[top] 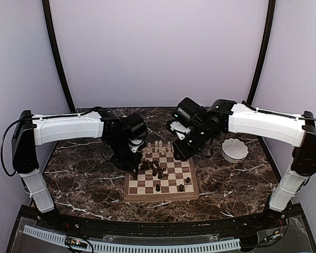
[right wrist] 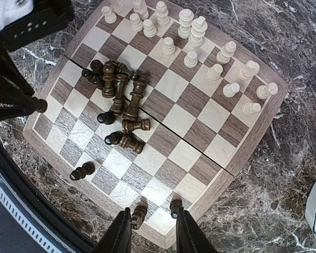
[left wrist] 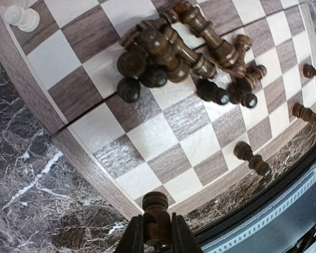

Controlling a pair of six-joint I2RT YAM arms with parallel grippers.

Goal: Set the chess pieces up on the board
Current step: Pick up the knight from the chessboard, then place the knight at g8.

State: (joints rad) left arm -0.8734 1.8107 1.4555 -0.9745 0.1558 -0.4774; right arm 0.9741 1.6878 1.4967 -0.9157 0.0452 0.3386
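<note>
**Marble table [top: 84,184] carries the board [top: 160,196]**

At its left rim the left claw [left wrist: 157,225] clamps one dark brown piece [left wrist: 155,206]. Above the board's right side the right claw [right wrist: 150,232] hangs, fingers apart. Mid-board, dark pieces [right wrist: 121,100] lie heaped; cream pieces [right wrist: 200,47] stand on the far rows.

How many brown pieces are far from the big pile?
4: one piece in the left gripper, one standing by the board's near edge, two at its near right corner.

Board [right wrist: 184,153] showing tan and dark brown checks, brown rim. Cream set [right wrist: 185,21] looking pale; dark set [right wrist: 109,81] looking deep brown. Desk [top: 84,179] showing dark brown marble, white veining. Bowl [top: 235,150] showing white.
</note>
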